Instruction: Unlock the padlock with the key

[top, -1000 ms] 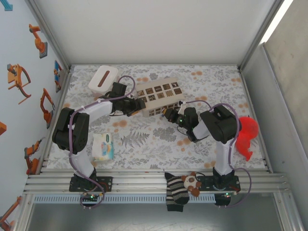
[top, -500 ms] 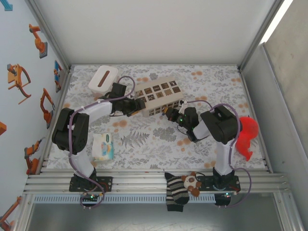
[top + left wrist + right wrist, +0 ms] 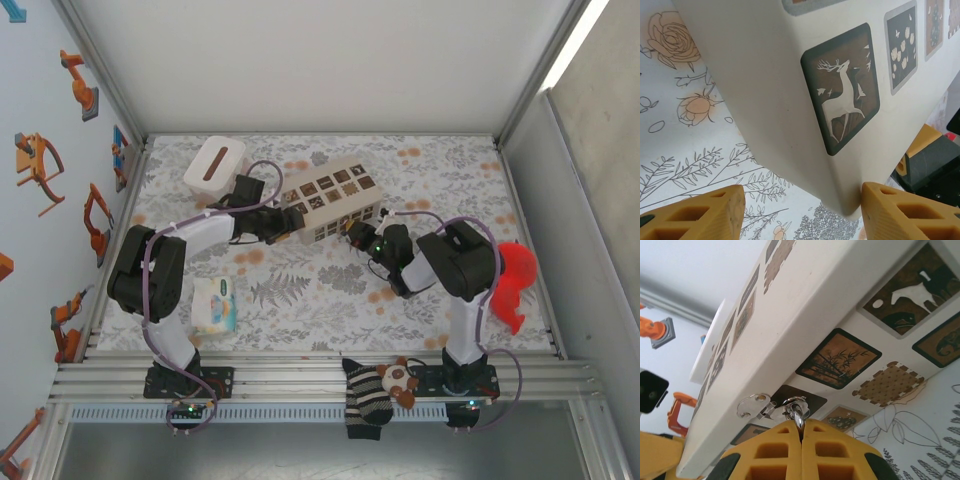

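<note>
A beige box [image 3: 333, 197] with dark picture squares lies mid-table. My right gripper [image 3: 355, 235] is at its front face, shut [image 3: 801, 426] on a thin shiny latch [image 3: 798, 416]. The latch's far end meets a round metal fitting next to a silver hasp [image 3: 754, 406] on the box [image 3: 840, 315]. The padlock is hidden. My left gripper [image 3: 283, 222] is at the box's left end, open [image 3: 802, 210]. Its yellow fingers [image 3: 705, 210] stand astride the box's lower corner [image 3: 765, 75], the right one close against it, the left one apart.
A white tissue box [image 3: 214, 163] stands at the back left. A wipes packet [image 3: 214, 304] lies front left. A red object [image 3: 512, 280] sits at the right edge, and a striped plush toy [image 3: 378, 390] on the front rail. Floral cloth [image 3: 300, 290] is bare in front.
My right gripper has closed fully on the latch and nudged toward the box. The box and my left gripper have shifted slightly back and to the right.
</note>
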Motion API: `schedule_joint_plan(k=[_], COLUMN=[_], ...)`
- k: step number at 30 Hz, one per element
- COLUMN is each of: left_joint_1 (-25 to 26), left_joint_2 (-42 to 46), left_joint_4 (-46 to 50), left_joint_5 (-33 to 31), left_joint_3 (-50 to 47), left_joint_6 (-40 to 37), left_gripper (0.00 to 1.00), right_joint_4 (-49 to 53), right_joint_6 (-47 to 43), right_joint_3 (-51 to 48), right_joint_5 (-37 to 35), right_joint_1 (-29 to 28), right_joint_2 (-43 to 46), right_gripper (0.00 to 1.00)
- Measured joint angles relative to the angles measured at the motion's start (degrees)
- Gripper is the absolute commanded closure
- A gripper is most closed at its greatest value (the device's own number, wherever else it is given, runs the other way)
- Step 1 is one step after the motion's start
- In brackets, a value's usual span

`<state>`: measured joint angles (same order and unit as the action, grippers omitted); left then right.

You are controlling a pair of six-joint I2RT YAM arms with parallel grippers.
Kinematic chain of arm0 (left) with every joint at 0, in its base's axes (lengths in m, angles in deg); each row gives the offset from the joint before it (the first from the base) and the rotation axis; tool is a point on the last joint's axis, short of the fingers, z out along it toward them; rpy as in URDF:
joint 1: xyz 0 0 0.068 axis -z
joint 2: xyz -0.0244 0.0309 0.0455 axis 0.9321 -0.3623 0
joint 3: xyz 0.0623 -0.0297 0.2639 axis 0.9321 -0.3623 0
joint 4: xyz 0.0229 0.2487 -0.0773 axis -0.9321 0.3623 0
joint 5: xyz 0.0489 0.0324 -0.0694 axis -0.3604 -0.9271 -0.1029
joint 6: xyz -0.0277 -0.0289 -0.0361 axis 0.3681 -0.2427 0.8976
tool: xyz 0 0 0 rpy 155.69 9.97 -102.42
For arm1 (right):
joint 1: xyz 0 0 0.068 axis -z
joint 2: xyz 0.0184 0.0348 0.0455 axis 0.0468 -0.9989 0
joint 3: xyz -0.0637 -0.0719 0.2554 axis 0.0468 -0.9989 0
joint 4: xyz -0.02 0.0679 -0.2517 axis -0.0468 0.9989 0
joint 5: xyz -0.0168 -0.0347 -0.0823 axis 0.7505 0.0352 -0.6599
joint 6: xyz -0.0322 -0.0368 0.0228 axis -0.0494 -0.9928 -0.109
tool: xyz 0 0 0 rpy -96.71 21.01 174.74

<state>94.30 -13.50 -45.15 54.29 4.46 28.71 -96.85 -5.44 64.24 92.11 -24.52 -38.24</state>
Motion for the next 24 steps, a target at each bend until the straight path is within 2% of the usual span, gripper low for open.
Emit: schedule_joint_plan(k=[9,15,20,24], left_joint_1=[1.44,1.53,1.53,1.18], left_joint_2=[0.0,0.0,0.87,3.23], left_joint_4=[-2.78,-3.67,-2.32,0.39], left_joint_5=[0.42,0.46,-0.68,-2.38], left_joint_3=[-1.2,-1.55,-1.53,-1.77], left_joint_6=[2.62,3.39,3.28,3.04], left_gripper=[0.39,0.38,0.35,0.32], right_joint_4=[-1.75,-2.54,1.42,9.14], right_joint_6=[3.04,2.91,0.11,-3.65], right_joint_3=[-0.85,-1.6,-4.52,-5.33], right_joint_5=[-9.11,-12.59,-13.14,-12.9], right_joint_1=[0.17,0.17,0.17,0.17], right_joint_2=[2.34,4.52,11.45,20.33], right_gripper=[1.0,1.0,1.0,1.0])
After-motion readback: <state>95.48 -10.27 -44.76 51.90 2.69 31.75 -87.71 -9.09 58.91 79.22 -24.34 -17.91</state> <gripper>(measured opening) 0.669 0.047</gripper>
